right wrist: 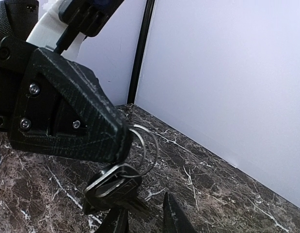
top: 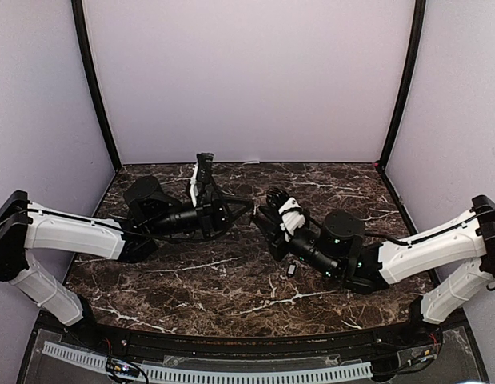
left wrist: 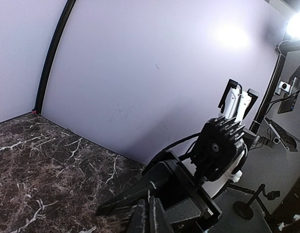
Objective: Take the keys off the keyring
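My left gripper (top: 249, 210) is shut on the keyring (right wrist: 146, 145), a thin metal ring pinched at its fingertips. In the left wrist view its fingers (left wrist: 140, 219) are pressed together. The black fob (right wrist: 113, 187) hangs from the ring, just above my right gripper (right wrist: 145, 224). That gripper is open; its fingers (right wrist: 176, 218) stand apart below the fob, and it meets the left gripper over the table's middle (top: 263, 218). A pale silvery sliver (left wrist: 87, 229), perhaps a key, lies on the marble. A small dark piece (top: 292, 270) lies beside the right arm.
The dark marble table (top: 191, 280) is walled by pale panels with black corner posts (top: 95, 88). Both arms reach inward from the sides and nearly touch at the centre.
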You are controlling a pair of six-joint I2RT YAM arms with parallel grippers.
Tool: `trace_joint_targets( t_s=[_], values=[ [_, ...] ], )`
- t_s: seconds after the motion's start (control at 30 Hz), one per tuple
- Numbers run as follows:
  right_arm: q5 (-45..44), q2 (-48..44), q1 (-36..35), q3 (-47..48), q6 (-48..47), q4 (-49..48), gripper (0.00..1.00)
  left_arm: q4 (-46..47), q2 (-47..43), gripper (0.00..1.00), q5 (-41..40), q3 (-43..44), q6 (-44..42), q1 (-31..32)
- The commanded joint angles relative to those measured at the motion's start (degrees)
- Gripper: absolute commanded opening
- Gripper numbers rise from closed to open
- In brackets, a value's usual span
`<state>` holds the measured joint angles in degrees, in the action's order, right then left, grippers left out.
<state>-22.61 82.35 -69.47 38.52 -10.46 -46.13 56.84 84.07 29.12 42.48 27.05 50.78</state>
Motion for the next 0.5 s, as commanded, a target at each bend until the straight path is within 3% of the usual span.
trace_joint_targets(
  t_s=[0.0, 0.27, 0.47],
  values=[
    [-3.2, -0.1, -1.2, 0.8, -1.7, -4.6, 0.23, 0.1, -2.8, 0.0, -0.7, -1.0, -1.1, 0.0],
    [-3.6, 0.1, -2.8, 1.8, -3.8, -4.9, 0.12, -0.3, -3.1, 0.0, -0.8, -1.1, -1.5, 0.0],
    [-4.8, 1.1, -3.8, 3.1, -5.5, -3.8, 0.11, -0.2, -3.2, 0.0, -0.7, -1.2, -1.3, 0.0]
  ],
)
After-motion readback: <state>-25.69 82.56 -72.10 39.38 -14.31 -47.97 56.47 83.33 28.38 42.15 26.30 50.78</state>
